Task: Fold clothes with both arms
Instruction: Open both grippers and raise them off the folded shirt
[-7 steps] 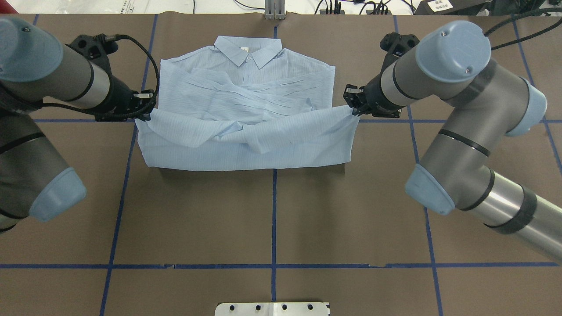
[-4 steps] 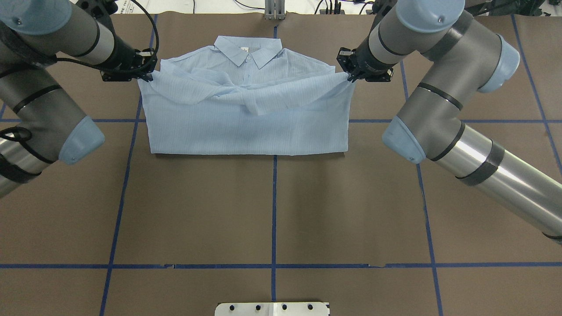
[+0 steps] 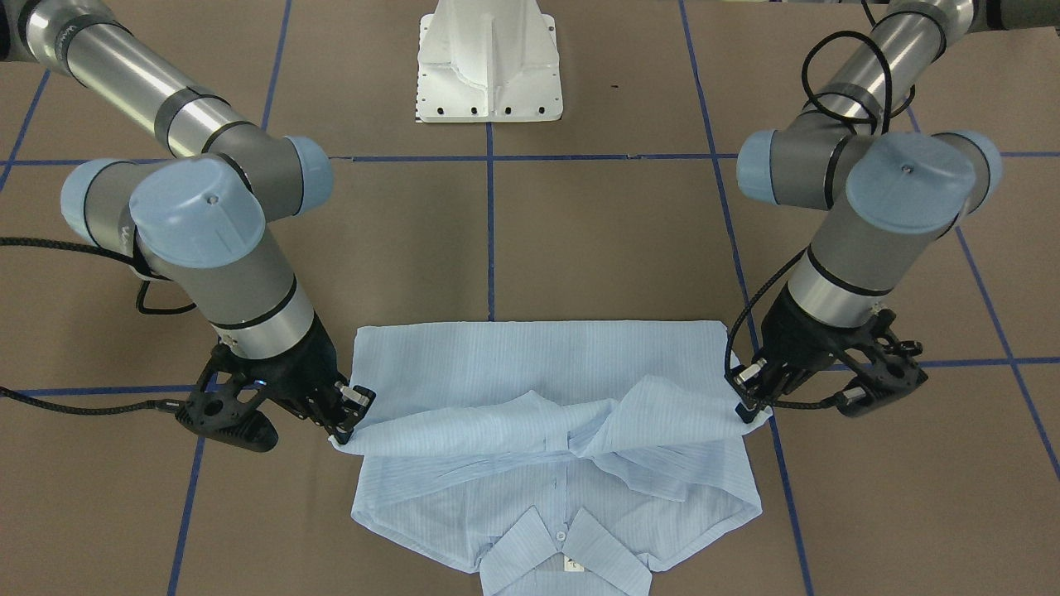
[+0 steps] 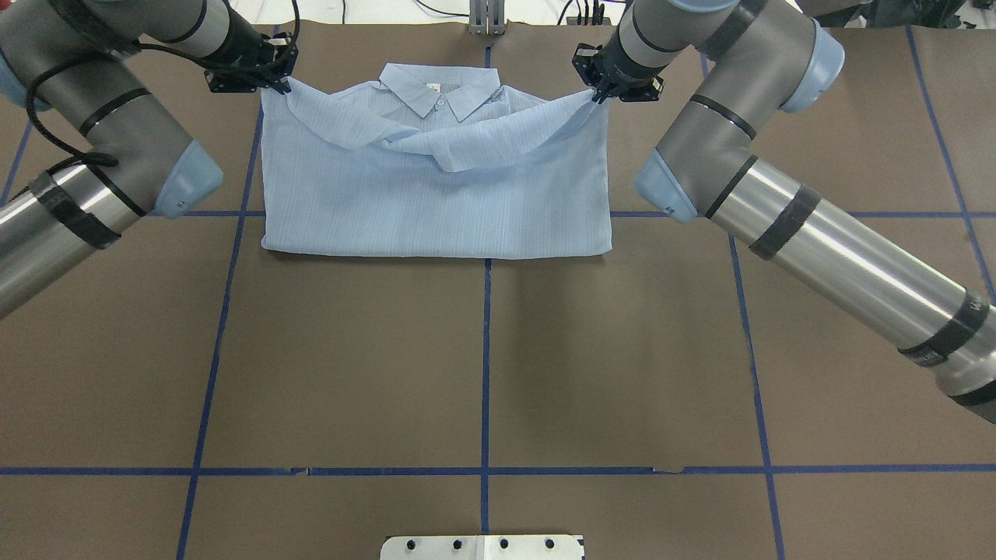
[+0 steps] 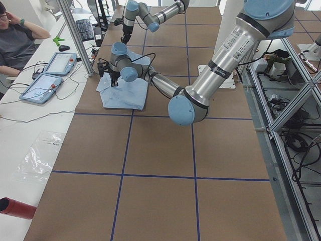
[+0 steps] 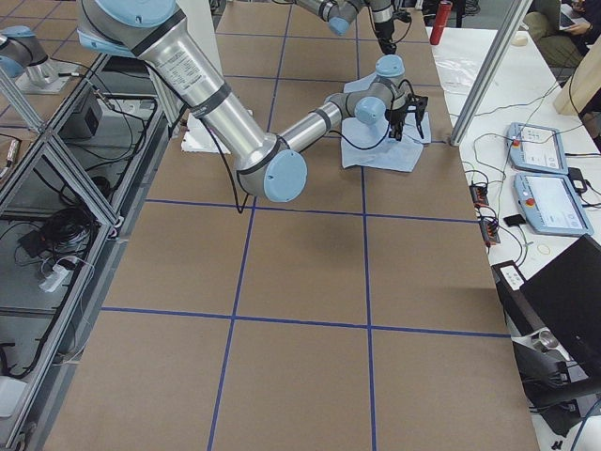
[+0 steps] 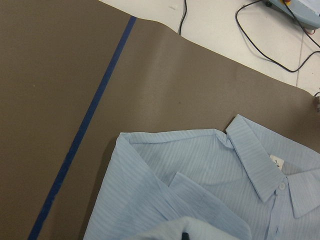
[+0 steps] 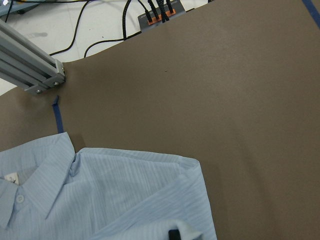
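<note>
The pale blue striped shirt (image 4: 436, 187) lies on the brown table, collar (image 4: 440, 87) at the far edge, its lower half doubled back over the body. My left gripper (image 4: 276, 84) is shut on one lifted hem corner beside the shirt's left shoulder. My right gripper (image 4: 597, 95) is shut on the other corner at the right shoulder. Between them the raised hem sags just below the collar. The front-facing view shows the left gripper (image 3: 749, 411) and the right gripper (image 3: 344, 434) pinching the fabric (image 3: 538, 372) a little above the table. Both wrist views show the collar (image 7: 260, 165) (image 8: 35, 185) below.
Blue tape lines (image 4: 486, 365) grid the brown table cover. The white pedestal base (image 3: 489, 66) stands on the robot's side. A metal post (image 4: 486, 17) and cables sit at the far edge. A person (image 5: 15, 45) and tablets (image 5: 50, 73) are at the side bench.
Both grippers have carried the hem corners farther from the robot, from mid-shirt to the shoulders by the collar. The folded edge has slid the same way and the fold lies flatter.
</note>
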Motion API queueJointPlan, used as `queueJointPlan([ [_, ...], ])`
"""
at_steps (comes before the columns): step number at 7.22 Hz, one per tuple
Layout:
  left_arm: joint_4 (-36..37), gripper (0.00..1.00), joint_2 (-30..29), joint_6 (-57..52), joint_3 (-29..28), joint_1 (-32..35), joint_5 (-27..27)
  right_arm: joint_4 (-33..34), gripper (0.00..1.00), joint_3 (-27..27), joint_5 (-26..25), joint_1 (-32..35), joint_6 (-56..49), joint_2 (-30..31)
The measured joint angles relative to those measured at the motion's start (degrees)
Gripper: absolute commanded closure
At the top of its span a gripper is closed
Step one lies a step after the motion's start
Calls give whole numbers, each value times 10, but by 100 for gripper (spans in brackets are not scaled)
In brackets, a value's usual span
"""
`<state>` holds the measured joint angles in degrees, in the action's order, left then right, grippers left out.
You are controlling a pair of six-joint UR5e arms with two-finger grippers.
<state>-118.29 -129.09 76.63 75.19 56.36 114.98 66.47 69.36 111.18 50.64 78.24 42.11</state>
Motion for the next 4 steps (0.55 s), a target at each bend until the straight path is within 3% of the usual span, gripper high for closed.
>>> queueJointPlan([
  [1,-29,1,-6,10,-32,0,-1,-16,1,-28,-2,0,-2,-8],
  [4,-50,0,-7,13,-54,1,-1,-29,0,-45,-41,-17,-26,-1],
])
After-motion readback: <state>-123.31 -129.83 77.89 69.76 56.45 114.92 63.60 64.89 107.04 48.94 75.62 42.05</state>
